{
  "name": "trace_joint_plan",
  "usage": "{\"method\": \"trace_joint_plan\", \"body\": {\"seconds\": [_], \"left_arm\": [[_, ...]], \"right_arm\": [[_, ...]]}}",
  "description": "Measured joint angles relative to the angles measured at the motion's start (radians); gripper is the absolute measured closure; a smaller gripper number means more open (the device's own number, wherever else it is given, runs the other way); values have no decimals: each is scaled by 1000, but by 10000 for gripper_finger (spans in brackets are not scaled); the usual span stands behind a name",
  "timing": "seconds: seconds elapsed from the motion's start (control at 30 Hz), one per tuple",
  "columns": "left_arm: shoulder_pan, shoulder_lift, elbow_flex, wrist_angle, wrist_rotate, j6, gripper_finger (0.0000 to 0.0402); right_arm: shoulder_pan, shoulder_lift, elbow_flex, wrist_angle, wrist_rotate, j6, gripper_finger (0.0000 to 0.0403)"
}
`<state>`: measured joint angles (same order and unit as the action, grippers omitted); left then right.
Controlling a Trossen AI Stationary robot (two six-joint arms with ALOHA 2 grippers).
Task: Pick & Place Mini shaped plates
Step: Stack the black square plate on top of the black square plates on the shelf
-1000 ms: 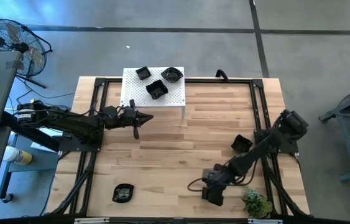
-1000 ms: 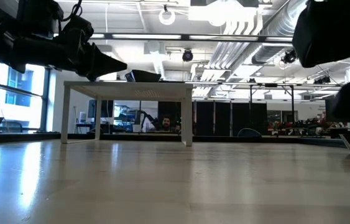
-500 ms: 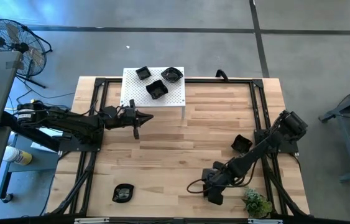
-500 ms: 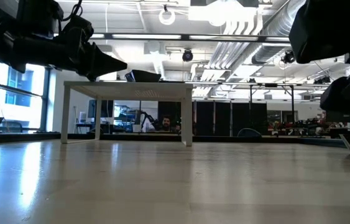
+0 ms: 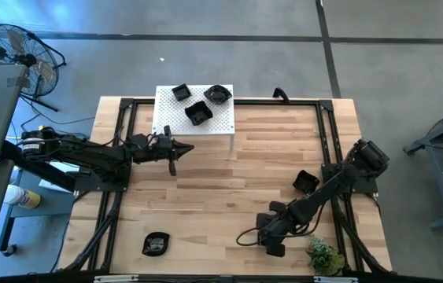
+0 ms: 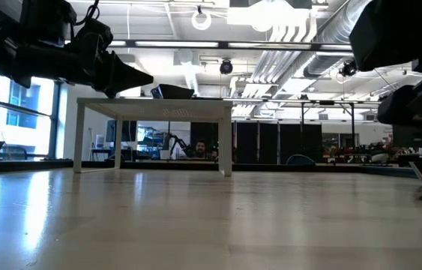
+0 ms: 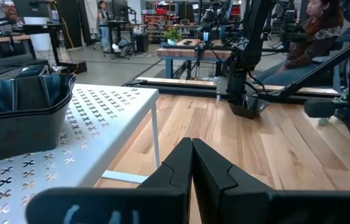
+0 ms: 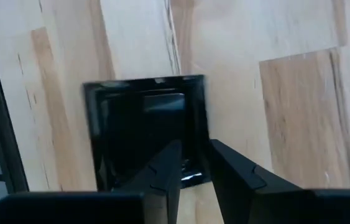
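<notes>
Right end effector (image 5: 275, 248): positioned low over the bench (image 5: 229, 204) near its front edge, well apart from the white perforated platform (image 5: 194, 126). In the right wrist view its fingers (image 8: 162, 171) stand a narrow gap apart and grip nothing. A square glossy black plate (image 8: 143, 127) with a raised rim lies flat on the wood directly beyond the fingertips; contact cannot be confirmed.

Left end effector (image 5: 175, 149): held above the bench just in front of the platform, fingers (image 7: 181, 165) pressed together with nothing between them.

Plates: three black dishes (image 5: 198, 102) rest on the platform, one square, one scalloped. A further black dish (image 5: 305, 181) lies on the bench to the right of the platform, near the right arm. Another black dish (image 5: 156, 244) lies at the front left, far from the platform.

Surface: light butcher-block wood planks, bordered by a black metal frame (image 5: 331, 141). The platform is white metal with cross-shaped perforations and thin legs.

Surroundings: grey concrete floor, a floor fan (image 5: 16, 51) to the rear left, and a small green plant (image 5: 325, 256) at the front right corner.
</notes>
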<state>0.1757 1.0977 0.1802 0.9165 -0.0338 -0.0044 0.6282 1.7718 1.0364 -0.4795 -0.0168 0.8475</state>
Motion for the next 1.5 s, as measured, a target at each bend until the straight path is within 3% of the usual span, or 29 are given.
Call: {"method": "trace_joint_plan", "body": {"seconds": [0.47,0.73,0.87,1.03,1.33,1.5], "left_arm": [[0,0,0,0,-1,0,396],[0,0,0,0,-1,0,396],[0,0,0,0,-1,0,396],[0,0,0,0,-1,0,396],[0,0,0,0,-1,0,396],[0,0,0,0,0,0,396]], "right_arm": [[-26,23,-5,28,-15,-11,323],[-33,-6,-3,2,-26,43,256],[-33,1,-3,10,-31,30,244],[-39,22,-3,21,-51,-13,277],[-53,24,-4,30,-66,-20,388],[-54,21,-4,31,-69,0,388]]}}
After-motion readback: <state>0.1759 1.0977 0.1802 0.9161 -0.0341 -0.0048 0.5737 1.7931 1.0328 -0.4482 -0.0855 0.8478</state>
